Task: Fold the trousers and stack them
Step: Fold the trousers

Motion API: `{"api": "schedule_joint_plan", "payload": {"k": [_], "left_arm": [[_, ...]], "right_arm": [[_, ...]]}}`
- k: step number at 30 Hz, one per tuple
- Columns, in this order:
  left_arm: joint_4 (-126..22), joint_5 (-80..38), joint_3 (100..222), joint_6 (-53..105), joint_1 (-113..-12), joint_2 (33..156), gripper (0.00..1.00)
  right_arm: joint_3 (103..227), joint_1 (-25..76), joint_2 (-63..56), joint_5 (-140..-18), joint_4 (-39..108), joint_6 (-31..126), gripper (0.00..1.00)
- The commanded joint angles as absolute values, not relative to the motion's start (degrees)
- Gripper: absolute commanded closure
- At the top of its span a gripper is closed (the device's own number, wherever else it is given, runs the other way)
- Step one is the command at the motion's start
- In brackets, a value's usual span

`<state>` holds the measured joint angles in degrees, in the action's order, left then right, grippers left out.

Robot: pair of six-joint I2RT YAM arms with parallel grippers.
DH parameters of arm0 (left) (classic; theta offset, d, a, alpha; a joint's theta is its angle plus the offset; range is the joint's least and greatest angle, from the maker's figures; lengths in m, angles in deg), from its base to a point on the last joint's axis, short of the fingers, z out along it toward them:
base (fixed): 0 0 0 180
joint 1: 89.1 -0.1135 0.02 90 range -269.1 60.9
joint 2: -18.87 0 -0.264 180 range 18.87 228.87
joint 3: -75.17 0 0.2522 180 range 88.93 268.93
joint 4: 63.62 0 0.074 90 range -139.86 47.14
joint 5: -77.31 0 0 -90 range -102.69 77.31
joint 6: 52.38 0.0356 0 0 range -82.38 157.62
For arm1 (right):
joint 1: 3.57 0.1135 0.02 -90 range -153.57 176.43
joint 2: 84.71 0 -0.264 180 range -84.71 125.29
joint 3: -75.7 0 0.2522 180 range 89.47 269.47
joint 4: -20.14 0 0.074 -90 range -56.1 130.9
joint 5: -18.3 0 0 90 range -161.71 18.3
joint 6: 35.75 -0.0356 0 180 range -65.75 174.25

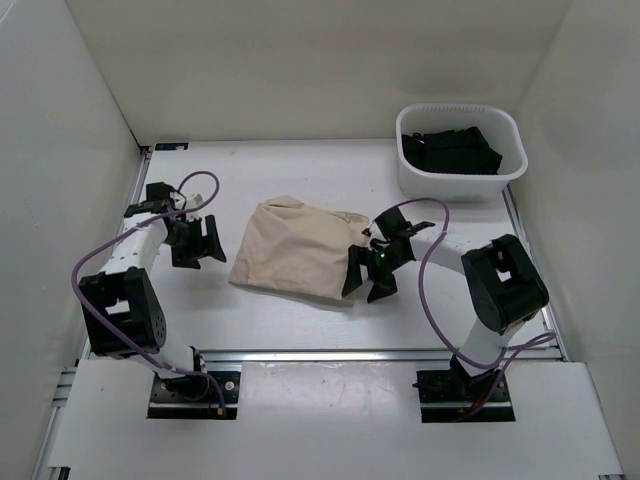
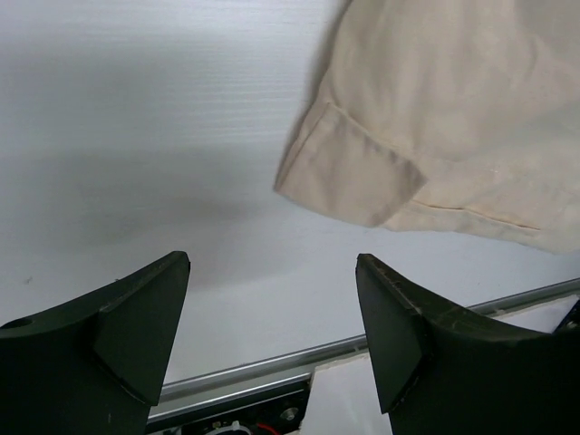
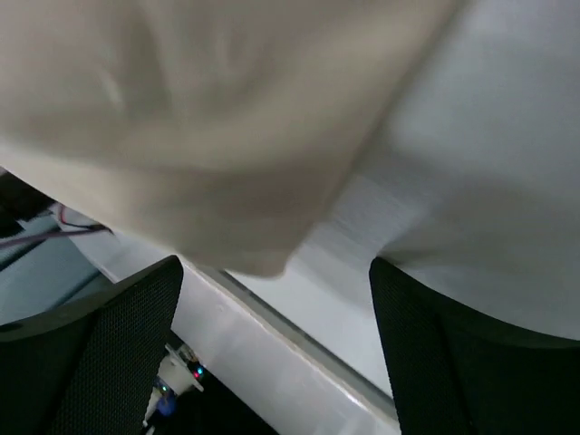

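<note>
The beige trousers (image 1: 295, 247) lie folded into a compact bundle in the middle of the table. My left gripper (image 1: 200, 243) is open and empty just left of the bundle; the left wrist view shows a folded hem corner (image 2: 358, 177) ahead of the jaws. My right gripper (image 1: 368, 272) is open at the bundle's right front corner. In the right wrist view the cloth (image 3: 208, 118) fills the upper frame, blurred, with its corner between the jaws.
A white bin (image 1: 460, 152) at the back right holds a black garment (image 1: 450, 150). White walls enclose the table on three sides. A metal rail (image 1: 370, 353) runs along the near edge by the arm bases.
</note>
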<state>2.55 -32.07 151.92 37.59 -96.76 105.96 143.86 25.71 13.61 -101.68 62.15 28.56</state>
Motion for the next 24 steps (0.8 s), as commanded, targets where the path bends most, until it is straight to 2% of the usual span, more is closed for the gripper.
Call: {"api": "schedule_joint_plan", "payload": {"k": [1,4,5,7,8,9,13,17,18,20,21,23,24], "left_arm": [[2.70,-35.98,151.08,37.62,-100.34,101.32,0.15],[3.23,-35.99,148.89,37.62,-103.15,98.24,0.13],[3.23,-35.38,148.27,37.62,-103.77,97.63,0.13],[3.75,-34.76,147.04,37.62,-104.83,96.40,0.13],[3.76,-33.88,147.03,37.62,-105.44,96.39,0.13],[4.37,-33.88,146.51,37.62,-105.44,95.69,0.13],[4.98,-33.88,145.98,37.62,-105.44,94.37,0.13],[5.51,-33.88,145.98,37.62,-105.44,93.75,0.13],[5.52,-33.88,145.98,37.62,-105.44,93.75,0.13],[5.52,-33.88,145.98,37.62,-105.44,94.80,0.13],[6.04,-33.88,146.58,37.62,-105.44,94.81,0.13],[6.04,-33.35,147.81,37.62,-105.44,95.33,0.13],[6.74,-33.35,147.82,37.62,-105.44,95.33,0.12]], "right_arm": [[142.81,25.35,16.09,-105.18,48.06,25.87,0.13],[142.81,25.87,18.29,-106.85,45.42,24.02,0.42],[142.81,25.87,18.99,-107.47,45.41,24.02,0.64],[141.60,24.74,20.23,-108.79,44.80,23.49,0.81],[140.89,23.16,20.84,-109.40,44.80,23.49,0.94],[140.27,22.19,20.85,-109.41,44.80,23.49,1.00],[139.74,16.05,16.90,-108.79,50.75,28.83,1.00],[144.90,11.82,15.66,-108.09,64.26,37.88,1.00],[145.97,11.81,16.53,-108.09,66.39,39.56,0.91],[147.64,11.20,17.68,-110.71,69.92,43.52,0.64],[148.17,11.20,17.68,-112.12,71.41,44.14,0.47],[148.18,11.20,15.59,-113.19,72.12,44.14,0.34],[148.18,11.20,14.09,-112.32,73.52,44.14,0.24]]}}
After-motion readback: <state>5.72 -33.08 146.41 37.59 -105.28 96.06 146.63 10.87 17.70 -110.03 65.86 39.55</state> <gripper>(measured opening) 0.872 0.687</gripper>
